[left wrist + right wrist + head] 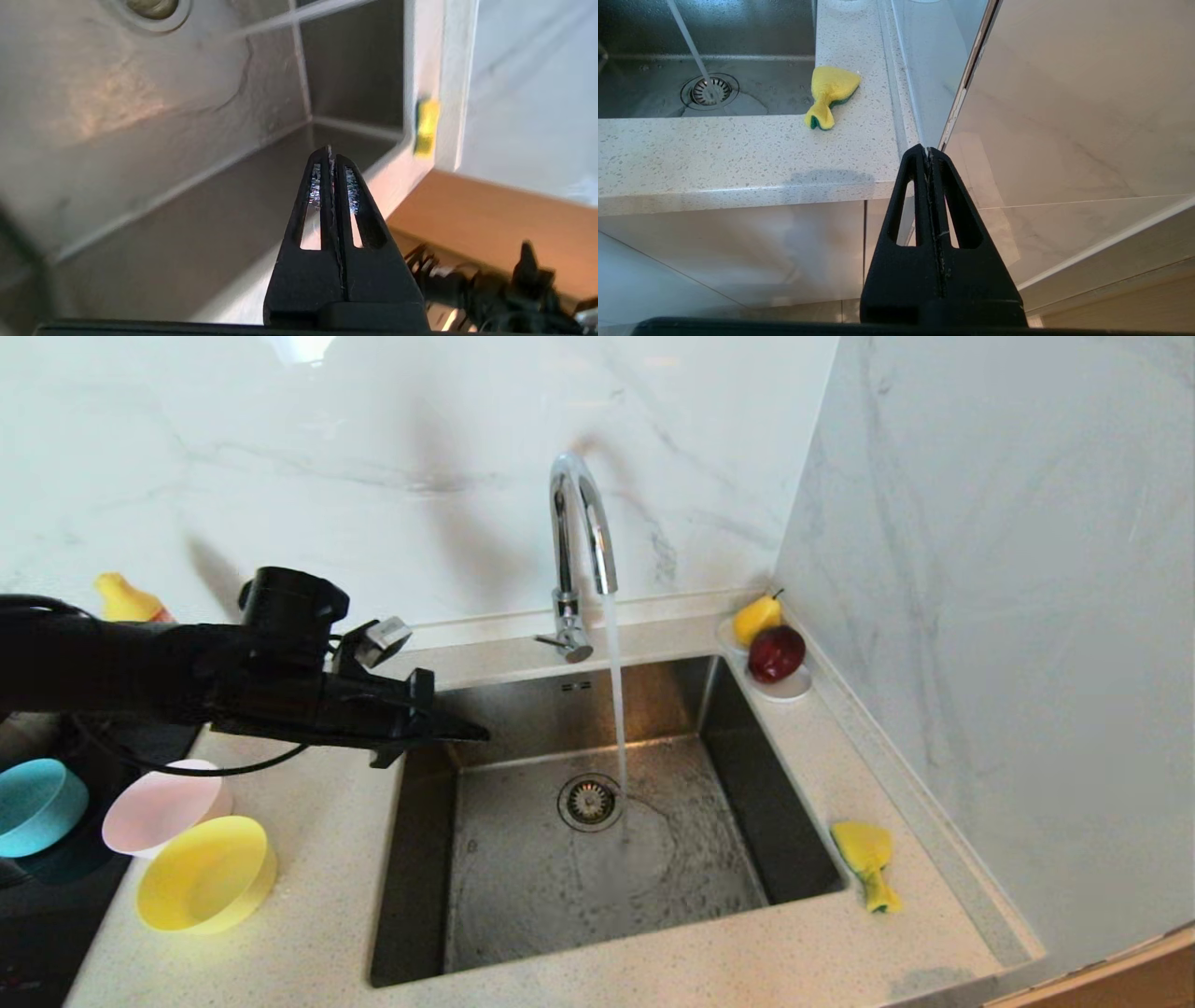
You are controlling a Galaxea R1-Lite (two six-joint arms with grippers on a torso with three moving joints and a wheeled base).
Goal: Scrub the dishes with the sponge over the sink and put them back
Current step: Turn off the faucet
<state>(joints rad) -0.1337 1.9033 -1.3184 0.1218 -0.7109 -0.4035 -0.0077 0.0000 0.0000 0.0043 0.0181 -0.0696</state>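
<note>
Head view cuts off the light blue bowl [35,805] at the left edge; the left arm and its cable cross over the far rim of the pink bowl [161,810]. Nearest of the three, the yellow bowl [203,874] shows whole, tipped with its mouth toward the camera, touching the pink one. Those two sit on the worktop [308,859] left of the sink [597,859], the light blue one on the black hob. The sponge [868,863] lies on the worktop just beside the sink's right rim, its long axis running near to far, narrow pinched end nearest. The right gripper [928,151] hangs off the worktop's front edge, fingers pressed together, empty, unseen from the head. The left gripper [471,733] reaches level over the sink's far left corner, fingers clenched on nothing. Farther back, the tap [579,537] runs water beside the drain strainer [590,802].
</note>
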